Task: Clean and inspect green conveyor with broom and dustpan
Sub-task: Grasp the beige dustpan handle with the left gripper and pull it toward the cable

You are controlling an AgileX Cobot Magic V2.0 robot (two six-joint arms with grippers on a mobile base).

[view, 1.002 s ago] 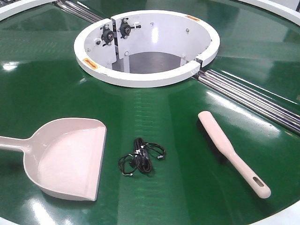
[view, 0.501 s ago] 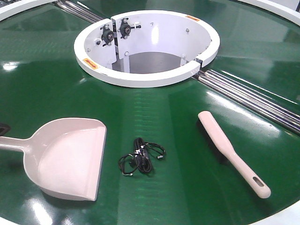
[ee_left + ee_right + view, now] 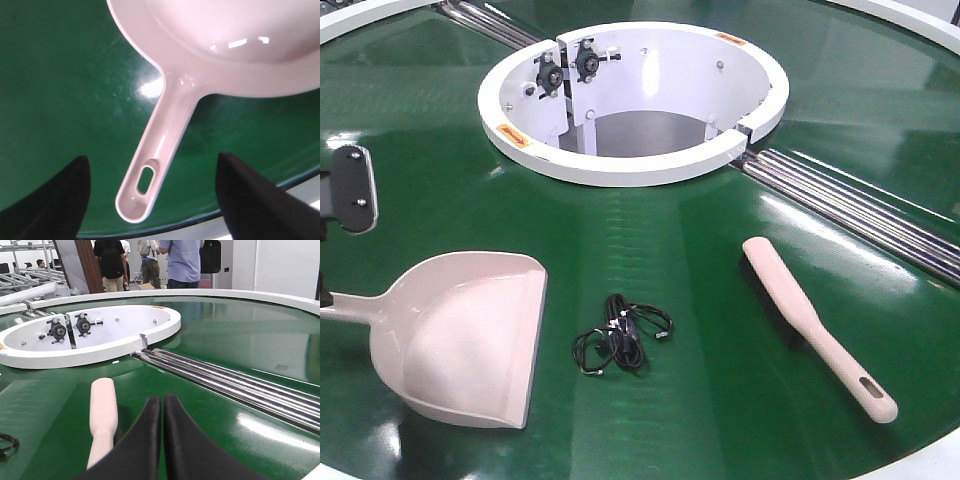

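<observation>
exterior front-facing, one dustpan (image 3: 470,340), one broom (image 3: 815,328), one black cable coil (image 3: 620,340)

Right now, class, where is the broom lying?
In the front view the broom lies flat on the green conveyor at the right, between the black cable bundle to its left and the metal roller strips behind it.

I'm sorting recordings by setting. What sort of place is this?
Probably a factory or logistics hall. A large green conveyor with metal roller strips rings a white collar, and people stand on an open floor behind it, near roller racks.
</observation>
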